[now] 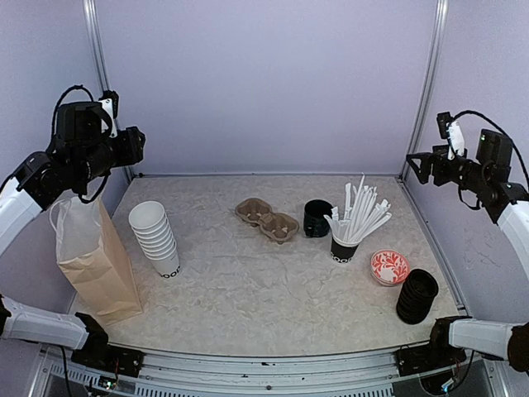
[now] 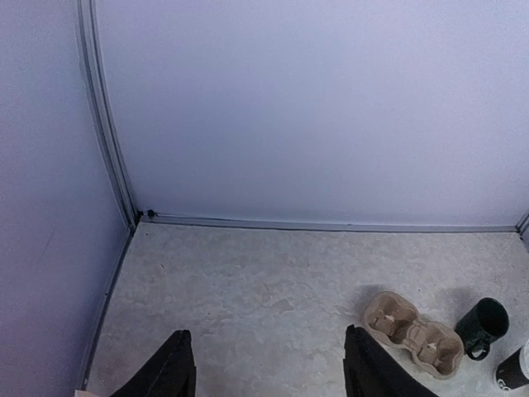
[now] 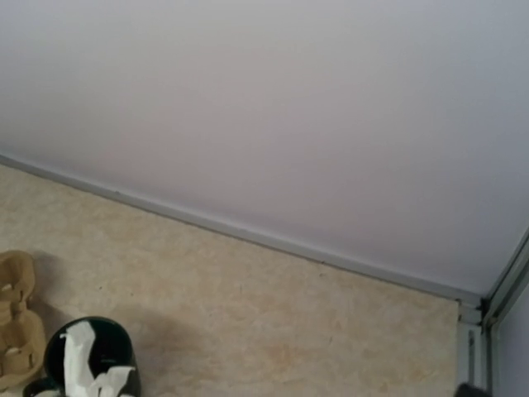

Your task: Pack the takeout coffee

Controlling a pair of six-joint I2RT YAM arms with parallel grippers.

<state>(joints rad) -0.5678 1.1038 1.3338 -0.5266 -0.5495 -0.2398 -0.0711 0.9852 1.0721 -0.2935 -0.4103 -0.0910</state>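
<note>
The takeout coffee cups (image 1: 157, 238), white paper with black lettering, are nested in one leaning stack at the left of the table, without lids. A stack of black lids (image 1: 417, 295) stands at the near right. My left gripper (image 1: 134, 145) hangs high above the far left corner; in its wrist view the left gripper (image 2: 269, 368) is open, with only bare table between its fingers (image 2: 175, 368). My right gripper (image 1: 419, 168) hangs high at the far right, open and holding nothing. Its fingers lie outside the right wrist view.
A brown paper bag (image 1: 92, 258) stands open at the near left. Mid-table lie a brown two-cup tray (image 1: 267, 220), a black mug (image 1: 316, 217) and a black cup of white sticks (image 1: 347, 241). A small red patterned dish (image 1: 389, 266) sits by the lids.
</note>
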